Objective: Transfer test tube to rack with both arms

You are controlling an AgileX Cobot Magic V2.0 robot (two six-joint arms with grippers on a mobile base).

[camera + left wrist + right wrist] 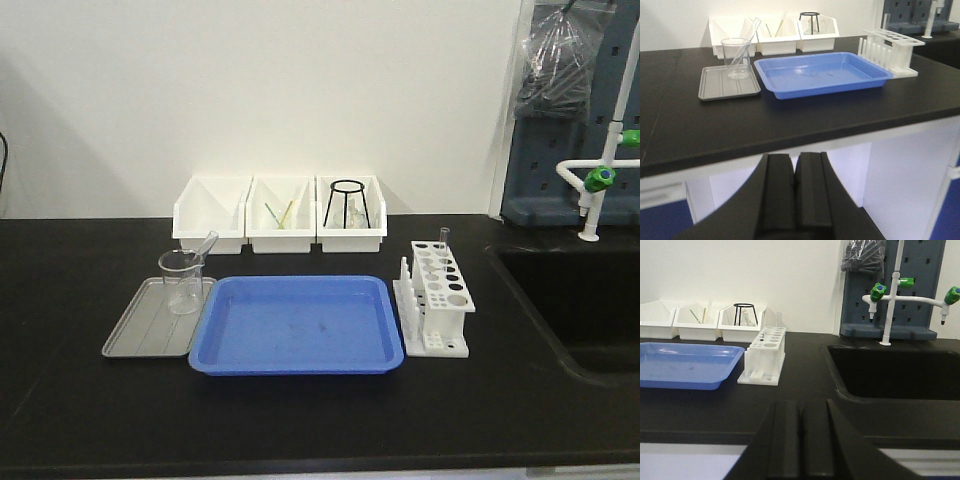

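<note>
A clear test tube (204, 246) leans inside a glass beaker (182, 281) on the grey tray (145, 325) at the left. It also shows in the left wrist view as the tube (751, 31) slanting out of the beaker (736, 58). The white rack (438, 297) stands right of the blue tray, with another tube (443, 237) upright in a back hole. My left gripper (795, 159) is shut and empty, below and in front of the counter edge. My right gripper (801, 405) is shut and empty, low at the counter's front, with the rack (765, 356) ahead to its left.
A blue tray (297, 325) lies mid-counter. Three white bins (280, 212) line the back wall, one holding a black wire stand (347, 203). A sunken black sink (585, 300) and a white tap with green knobs (600, 178) are at the right.
</note>
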